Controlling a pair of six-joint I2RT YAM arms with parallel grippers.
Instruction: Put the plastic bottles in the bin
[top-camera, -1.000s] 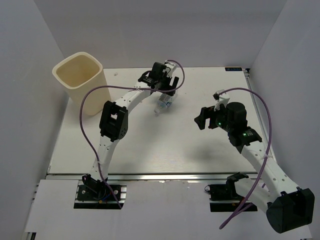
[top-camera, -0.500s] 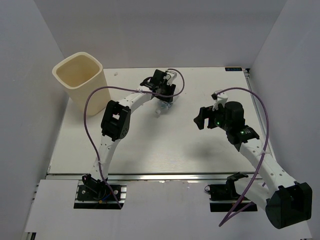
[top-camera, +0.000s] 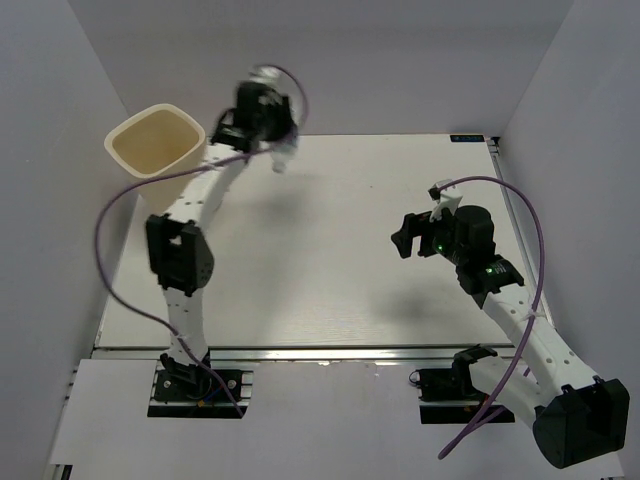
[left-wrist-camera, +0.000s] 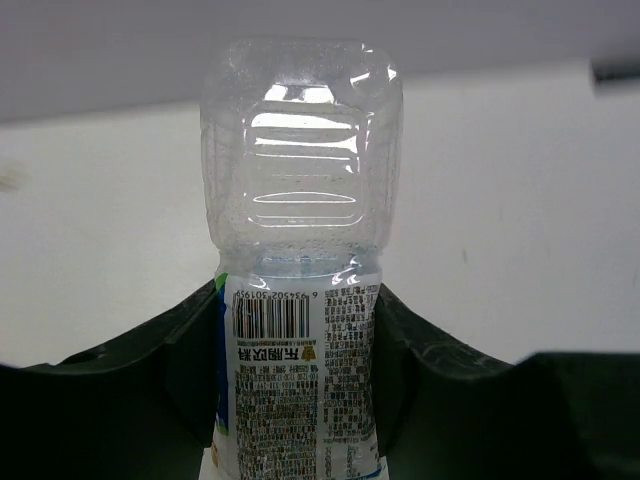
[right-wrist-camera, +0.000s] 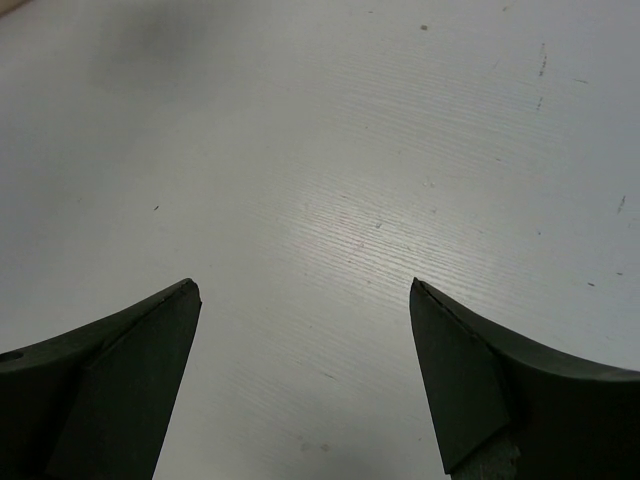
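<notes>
A clear crinkly plastic bottle (left-wrist-camera: 300, 200) with a printed white and blue label fills the left wrist view, clamped at its label between the dark fingers (left-wrist-camera: 190, 360). My left gripper (left-wrist-camera: 298, 380) is shut on it. From above, that gripper (top-camera: 272, 135) is blurred and raised, with the bottle (top-camera: 283, 158) hanging just right of the cream bin (top-camera: 140, 178). The bin stands upright at the back left of the table. My right gripper (right-wrist-camera: 300, 330) is open over bare table; in the top view it (top-camera: 405, 240) hovers at the middle right, empty.
White walls close in the table on the left, back and right. A purple cable loops off each arm. A dark strip (top-camera: 468, 138) lies at the table's far right edge.
My left gripper closed on the bottle at the table's back middle, then lifted and swung left toward the bin. The right arm barely moved.
</notes>
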